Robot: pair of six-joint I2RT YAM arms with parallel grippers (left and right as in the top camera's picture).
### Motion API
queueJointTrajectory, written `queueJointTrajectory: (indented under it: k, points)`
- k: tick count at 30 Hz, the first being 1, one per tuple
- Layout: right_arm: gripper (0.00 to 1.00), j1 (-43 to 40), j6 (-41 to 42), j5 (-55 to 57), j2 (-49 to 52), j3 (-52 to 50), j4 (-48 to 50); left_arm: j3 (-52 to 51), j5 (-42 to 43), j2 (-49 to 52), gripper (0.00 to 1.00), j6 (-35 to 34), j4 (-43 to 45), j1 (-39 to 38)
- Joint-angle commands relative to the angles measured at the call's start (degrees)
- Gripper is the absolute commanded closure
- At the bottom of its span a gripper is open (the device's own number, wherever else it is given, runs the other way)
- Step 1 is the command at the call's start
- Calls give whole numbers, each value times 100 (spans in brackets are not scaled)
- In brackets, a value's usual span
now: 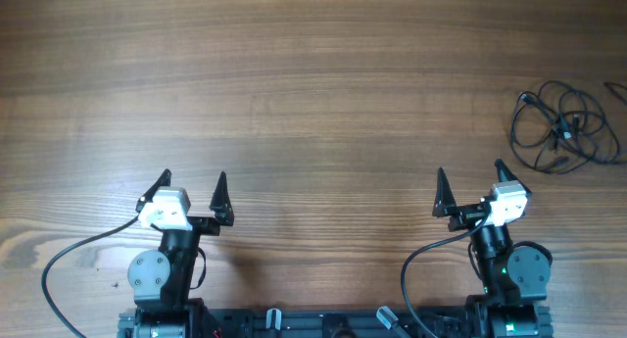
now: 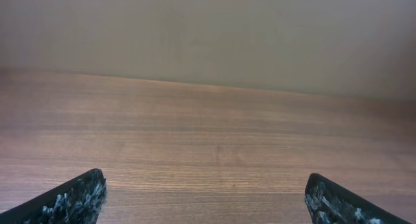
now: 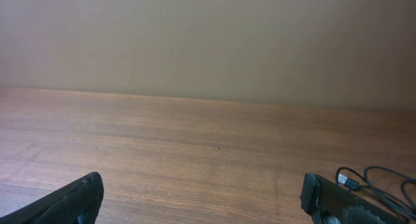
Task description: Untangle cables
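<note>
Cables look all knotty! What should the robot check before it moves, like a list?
1. Cables found: ok, tangled near the table far right edge.
2. Right gripper open: ok, fingers spread.
3. Left gripper open: ok.
4. Both grippers empty: ok, nothing between the fingers.
5. Way from Right gripper to Cables: ok, only bare wood between.
6. Whole tangle in view: cannot tell, loops reach the overhead picture's edge.

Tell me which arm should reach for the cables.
Right. The cables lie far to the right, ahead of the right gripper and visible in its wrist view. The left gripper is much farther off. Both are open.
</note>
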Motion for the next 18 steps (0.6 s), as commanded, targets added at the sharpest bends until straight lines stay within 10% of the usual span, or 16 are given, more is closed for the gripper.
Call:
queueJointTrajectory:
  k: [1,18]
  points:
    - [0,-35,83,-105,-83,-4,33,-33,-52,-59,0,192,-37,-26]
    - [0,-35,83,-105,-83,-4,33,-33,-11,-55,0,192,-17,-26]
